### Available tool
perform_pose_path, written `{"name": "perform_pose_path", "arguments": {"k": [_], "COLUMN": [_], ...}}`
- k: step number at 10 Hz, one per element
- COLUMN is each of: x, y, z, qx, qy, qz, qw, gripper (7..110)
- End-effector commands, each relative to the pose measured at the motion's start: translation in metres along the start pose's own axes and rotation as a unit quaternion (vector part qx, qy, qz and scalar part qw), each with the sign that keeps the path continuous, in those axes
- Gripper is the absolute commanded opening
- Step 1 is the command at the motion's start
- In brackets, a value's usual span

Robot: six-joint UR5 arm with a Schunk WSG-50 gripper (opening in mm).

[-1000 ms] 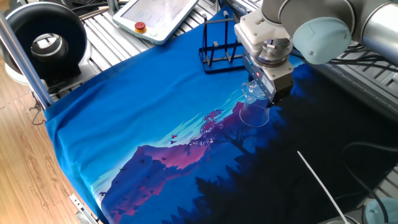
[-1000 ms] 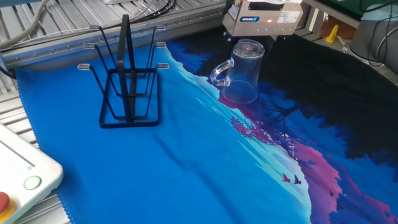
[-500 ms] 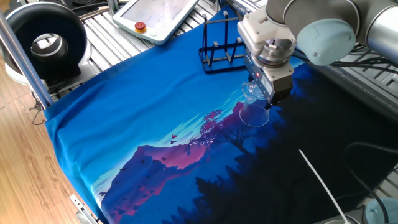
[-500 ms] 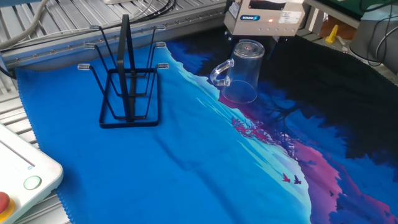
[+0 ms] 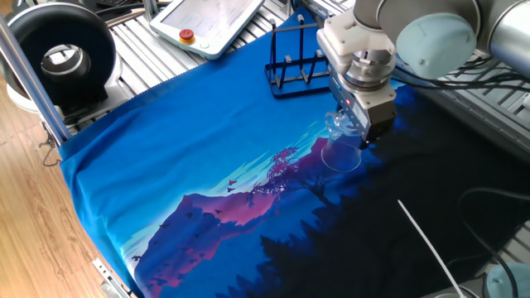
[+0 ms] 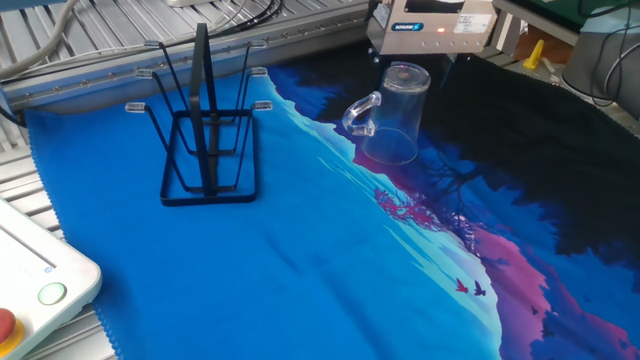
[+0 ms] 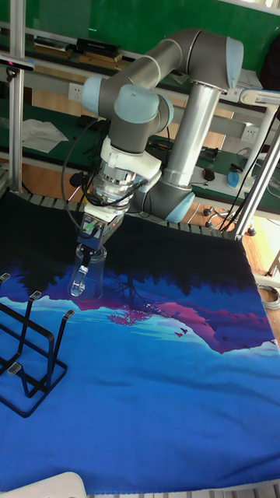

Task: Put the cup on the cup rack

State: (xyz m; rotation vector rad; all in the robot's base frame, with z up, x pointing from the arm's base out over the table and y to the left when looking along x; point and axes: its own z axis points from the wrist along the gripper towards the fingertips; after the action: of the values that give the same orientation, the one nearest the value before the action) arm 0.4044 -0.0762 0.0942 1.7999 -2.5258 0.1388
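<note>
Since a second ago we see the arm (image 7: 187,85) and the cup (image 6: 392,125) shift slightly: in the other fixed view the cup has drifted a little to the right and tipped a touch more, its handle lifting, and in one fixed view the gripper (image 5: 358,124) sits a bit further right. The worktop is covered by a blue printed cloth (image 5: 190,157), and the rack (image 6: 205,130) stands on it well apart from the cup, upright, its pegs bare. The cup is upside down, its thick base uppermost under the gripper and its open rim low over or on the cloth; we cannot tell whether it has left the cloth. We judge the gripper to be pinching the cup near the base, since the cup leans with it, but the fingers themselves are hidden behind the gripper body and the glass, so the hold is a reading, not a sight. Clear glass like this will be stiff, smooth and slippery, fairly light yet breakable if knocked on the wire pegs; a hold across the thick base or wall seems safest. The glass outline is faint against the dark print, and the rack is cut off at the edge of the tall fixed view.
</note>
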Motion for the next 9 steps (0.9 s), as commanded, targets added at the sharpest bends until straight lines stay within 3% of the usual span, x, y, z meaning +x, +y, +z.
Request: {"name": "perform_pose_path", "arguments": {"k": [1, 2, 3, 4, 5, 6, 7, 8, 9], "x": [-0.019, -0.020, -0.020, -0.017, -0.022, -0.032, -0.044, -0.057, -0.064], "y": [-0.010, -0.019, -0.023, -0.023, -0.015, 0.003, 0.032, 0.046, 0.056], "z": [-0.016, -0.017, -0.016, -0.016, -0.017, -0.022, -0.033, -0.048, -0.058], "qx": [0.022, 0.041, 0.047, 0.047, 0.030, -0.006, -0.056, -0.066, -0.061], "qy": [-0.015, -0.014, -0.014, -0.008, -0.011, -0.014, -0.010, 0.001, 0.023], "qz": [0.009, 0.018, 0.023, 0.029, 0.043, 0.084, 0.153, 0.238, 0.318], "qw": [0.9996, 0.9989, 0.9985, 0.9985, 0.9986, 0.9964, 0.9867, 0.9690, 0.9457], "gripper": [44, 44, 7, 7, 7, 7, 22, 22, 22]}}
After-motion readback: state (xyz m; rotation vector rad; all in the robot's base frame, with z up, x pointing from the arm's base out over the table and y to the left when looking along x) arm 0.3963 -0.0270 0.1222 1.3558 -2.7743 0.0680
